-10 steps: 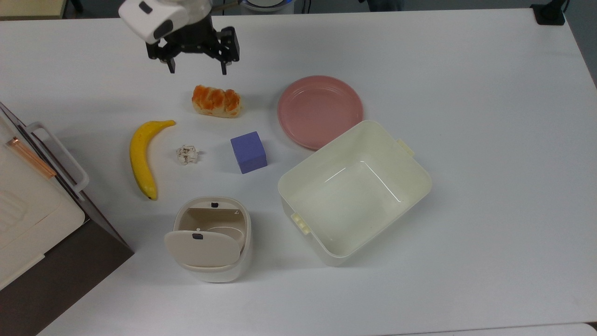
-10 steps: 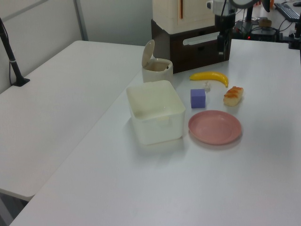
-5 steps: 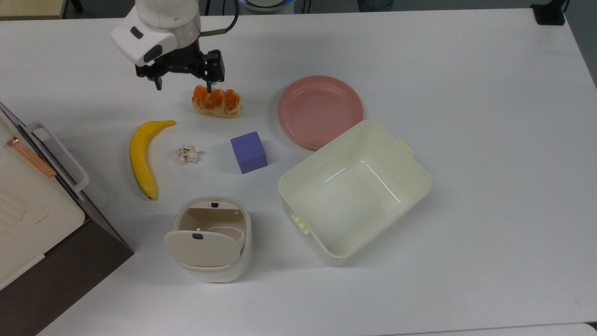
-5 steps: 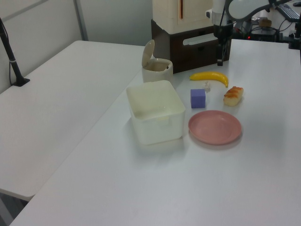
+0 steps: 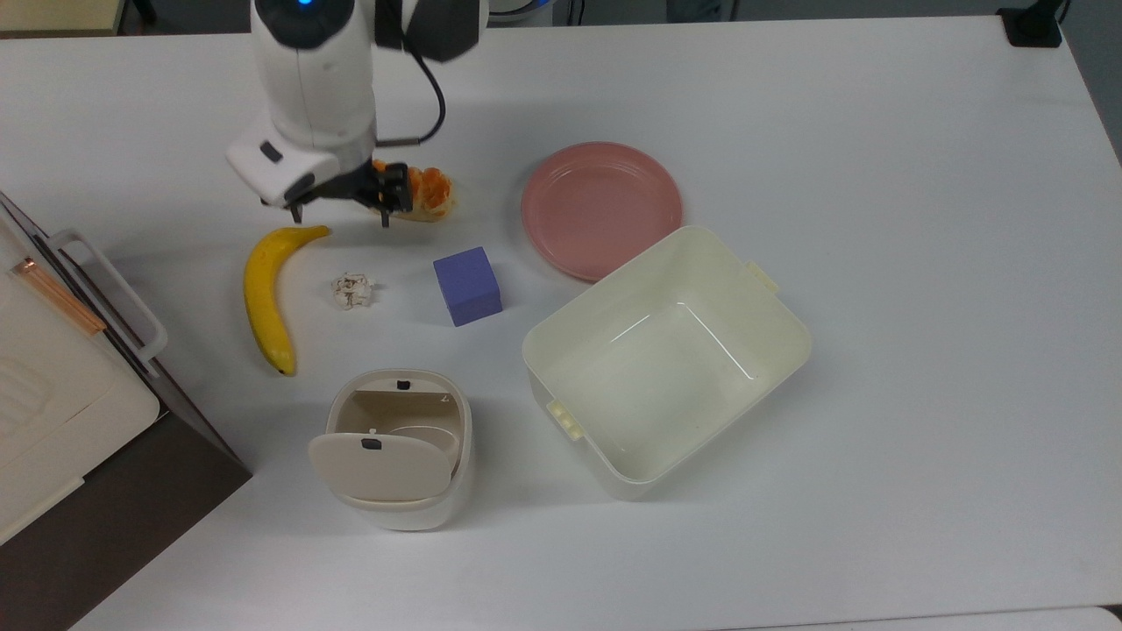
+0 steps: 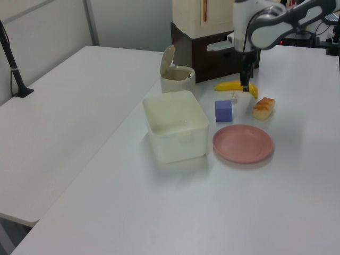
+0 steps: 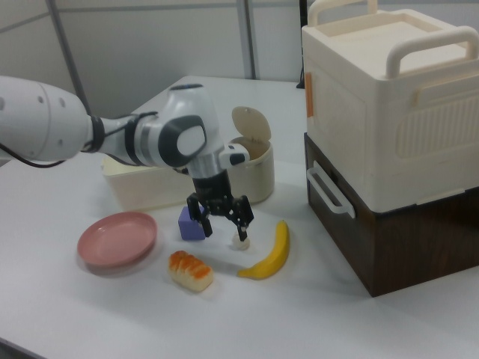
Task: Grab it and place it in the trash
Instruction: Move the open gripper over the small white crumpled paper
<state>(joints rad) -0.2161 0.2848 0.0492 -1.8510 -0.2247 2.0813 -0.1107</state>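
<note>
So over the last second the gripper [image 5: 337, 214] has slid from the worktop's far edge toward the paper wad [image 5: 351, 290], jaws spread and empty. The wad sits between the banana [image 5: 266, 294] and purple cube [image 5: 467, 285], the trash [image 5: 394, 447] open nearer the front edge. Plain white worktop [image 5: 920, 263], office-looking room.

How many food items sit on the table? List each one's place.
2. The banana lies at the top view's left, beside the paper wad. The bread piece lies above the purple cube in the top view, partly covered by the gripper.
</note>
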